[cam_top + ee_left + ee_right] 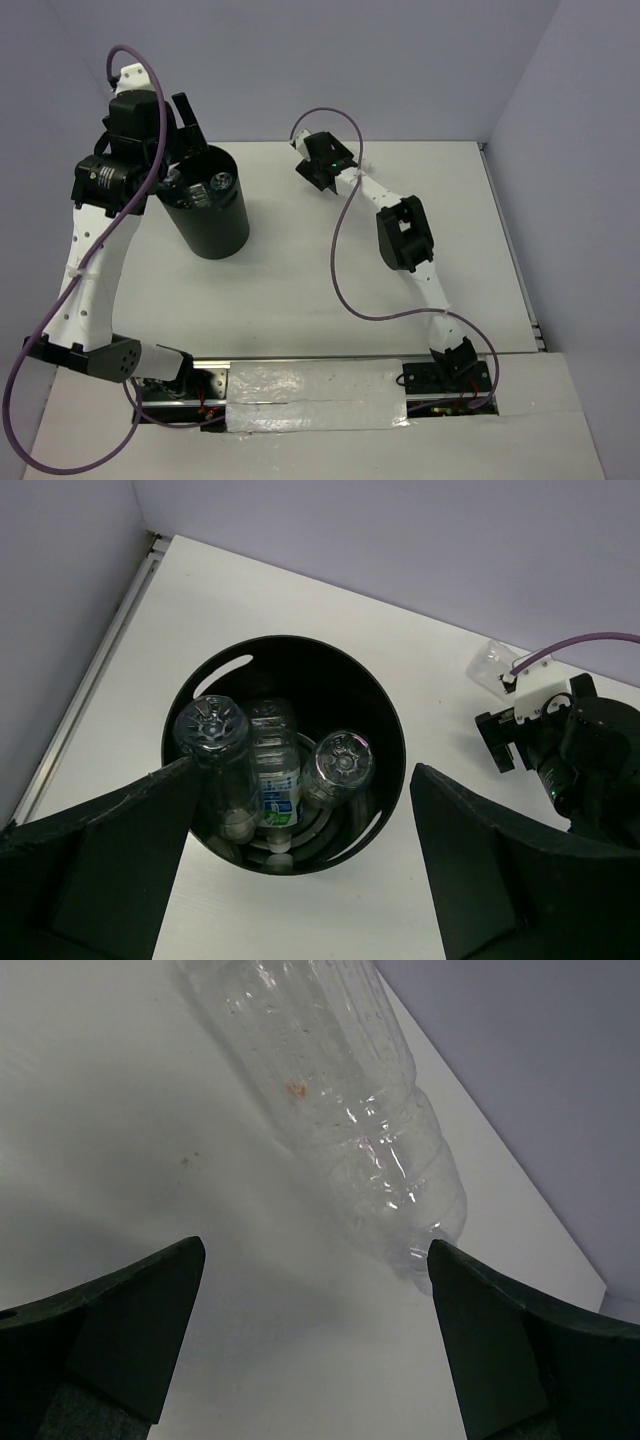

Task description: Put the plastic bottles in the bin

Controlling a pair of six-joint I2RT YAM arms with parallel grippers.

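Hard to see: in your top view the loose bottle is barely distinguishable near the right gripper (322, 168), well to the right of the bin (215, 225).
Cut off: your right wrist view crops the loose bottle (350, 1100) at the top edge, so which end carries the cap cannot be told.
From left wrist: three bottles (272, 770) sit inside the bin. Two stand roughly upright, seemingly base-up, with the labelled one between them.
Long axis: the loose bottle lies flat on the table (120, 1140), running from upper left to lower right.
Left gripper (302, 770): fingers (100, 860) spread wide above the bin's mouth, holding nothing.
Right gripper: fingers (490, 1340) spread wide, with the bottle ahead and ungripped.
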